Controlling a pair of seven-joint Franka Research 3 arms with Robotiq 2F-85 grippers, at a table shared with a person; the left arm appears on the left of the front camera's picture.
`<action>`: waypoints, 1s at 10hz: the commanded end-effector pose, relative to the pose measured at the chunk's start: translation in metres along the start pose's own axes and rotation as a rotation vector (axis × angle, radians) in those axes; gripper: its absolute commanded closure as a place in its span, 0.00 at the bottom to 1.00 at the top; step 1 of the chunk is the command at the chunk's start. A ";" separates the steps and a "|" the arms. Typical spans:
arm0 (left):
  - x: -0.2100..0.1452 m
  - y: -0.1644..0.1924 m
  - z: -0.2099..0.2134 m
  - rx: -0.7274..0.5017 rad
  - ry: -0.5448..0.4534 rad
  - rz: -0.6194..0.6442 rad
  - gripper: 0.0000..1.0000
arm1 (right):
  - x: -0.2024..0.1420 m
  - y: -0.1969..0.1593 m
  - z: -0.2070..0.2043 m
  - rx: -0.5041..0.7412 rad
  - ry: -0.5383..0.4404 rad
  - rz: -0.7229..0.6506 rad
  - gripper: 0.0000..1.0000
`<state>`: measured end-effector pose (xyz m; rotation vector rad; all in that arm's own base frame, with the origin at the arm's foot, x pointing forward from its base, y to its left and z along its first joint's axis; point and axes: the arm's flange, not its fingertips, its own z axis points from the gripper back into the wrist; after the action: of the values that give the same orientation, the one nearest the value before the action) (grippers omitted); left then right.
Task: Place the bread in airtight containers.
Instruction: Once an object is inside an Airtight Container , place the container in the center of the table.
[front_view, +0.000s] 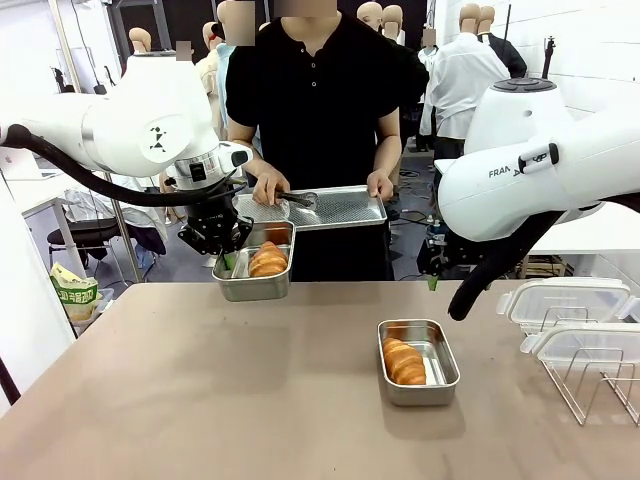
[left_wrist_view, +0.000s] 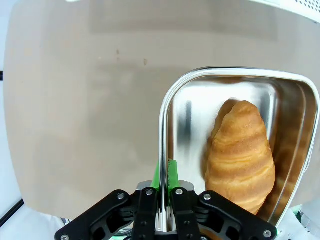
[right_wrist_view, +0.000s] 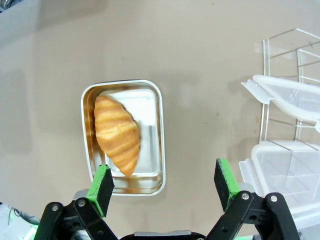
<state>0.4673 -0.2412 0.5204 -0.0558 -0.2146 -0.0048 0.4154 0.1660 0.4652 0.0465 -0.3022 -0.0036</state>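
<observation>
Front view: my left gripper (front_view: 228, 250) is clamping, jaws together, on the left wall of the far tin (front_view: 252, 287) at the table's (front_view: 180, 400) far edge, left of centre. That tin is hanging clear of the top. The far croissant (front_view: 268, 261) is lying inside it, too foreshortened for me to read its axis. The near tin (front_view: 441, 362) is sitting right of centre. The near croissant (front_view: 403, 362) is lying along its left wall, its long axis running from far edge toward near edge. The tabletop is showing a plain matte beige. Beyond the far edge a person is holding a flat metal tray (front_view: 345, 208) and tongs (front_view: 298, 199). Clear lids (front_view: 565, 298) are sitting on a wire rack (front_view: 590, 385) at the right edge.

Left wrist view: my green pads are pressing together on the far tin's rim. The croissant is pointing straight away from me along the tin's length. The tin's lower corner is being cut off.

Right wrist view: my right gripper (right_wrist_view: 163, 175) is hanging above the near tin with its fingers wide apart, gripping nothing. The croissant is lying lengthwise, slightly slanted, against one long wall. The lids are being cropped by the picture's edge.
</observation>
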 end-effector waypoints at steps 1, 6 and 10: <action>0.001 0.001 0.004 -0.002 -0.007 0.002 1.00 | -0.002 0.000 -0.002 -0.001 0.005 -0.001 0.00; 0.001 0.001 0.004 -0.002 -0.007 0.002 1.00 | -0.002 0.000 -0.002 -0.001 0.005 -0.001 0.00; 0.000 0.000 0.000 0.000 0.000 0.000 1.00 | -0.002 0.000 -0.002 -0.001 0.005 -0.001 0.00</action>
<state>0.4674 -0.2413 0.5196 -0.0554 -0.2131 -0.0050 0.4154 0.1660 0.4652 0.0465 -0.3022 -0.0036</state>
